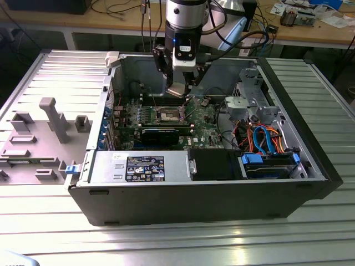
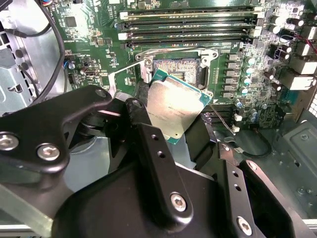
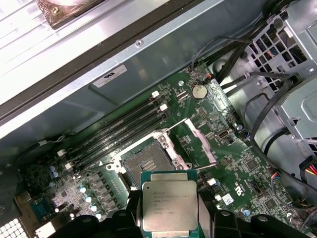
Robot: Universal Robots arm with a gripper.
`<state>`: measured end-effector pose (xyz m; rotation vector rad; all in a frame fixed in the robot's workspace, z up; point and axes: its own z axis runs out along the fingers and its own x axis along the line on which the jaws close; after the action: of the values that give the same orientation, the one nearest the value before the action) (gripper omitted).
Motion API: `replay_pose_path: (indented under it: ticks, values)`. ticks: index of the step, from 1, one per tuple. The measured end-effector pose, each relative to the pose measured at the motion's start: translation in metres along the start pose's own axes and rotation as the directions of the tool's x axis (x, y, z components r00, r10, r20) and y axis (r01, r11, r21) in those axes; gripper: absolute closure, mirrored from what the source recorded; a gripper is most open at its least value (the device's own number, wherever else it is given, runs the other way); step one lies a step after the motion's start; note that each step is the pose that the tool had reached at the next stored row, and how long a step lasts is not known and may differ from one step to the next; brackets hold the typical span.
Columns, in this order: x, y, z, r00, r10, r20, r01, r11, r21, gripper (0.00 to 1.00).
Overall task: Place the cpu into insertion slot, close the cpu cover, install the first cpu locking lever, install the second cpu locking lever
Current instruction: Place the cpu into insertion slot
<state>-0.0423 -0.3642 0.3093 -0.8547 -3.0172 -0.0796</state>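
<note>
My gripper [image 1: 180, 87] is shut on the cpu [image 1: 178, 91], a small flat square chip with a dull silver top, and hangs inside the open computer case. In both wrist views the cpu [image 3: 170, 204] [image 2: 173, 110] sits between the black fingers [image 2: 143, 126], above the motherboard and apart from it. The insertion slot [image 3: 147, 162] [image 2: 178, 69] [image 1: 168, 114] lies just beyond the chip, uncovered, with its contact field showing. The cpu cover [image 3: 199, 141], a thin silvery frame, stands swung open beside the slot. A thin wire lever [image 2: 121, 72] angles up near the slot.
Long memory slots [image 3: 119, 134] run alongside the socket. A black card [image 1: 161, 133] and the labelled power supply [image 1: 145, 168] lie on the near side. Blue and orange cables [image 1: 266, 138] and a drive cage [image 1: 249, 94] fill the exterior view's right. Grey fixtures [image 1: 52, 119] stand outside the case.
</note>
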Motion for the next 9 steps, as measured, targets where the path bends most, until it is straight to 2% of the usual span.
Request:
replay_pose_path:
  ticks: [9]
  values:
    - [0.0000, 0.0000, 0.0001, 0.9999, 0.016, 0.0007, -0.016, 0.9999, -0.0004, 0.45]
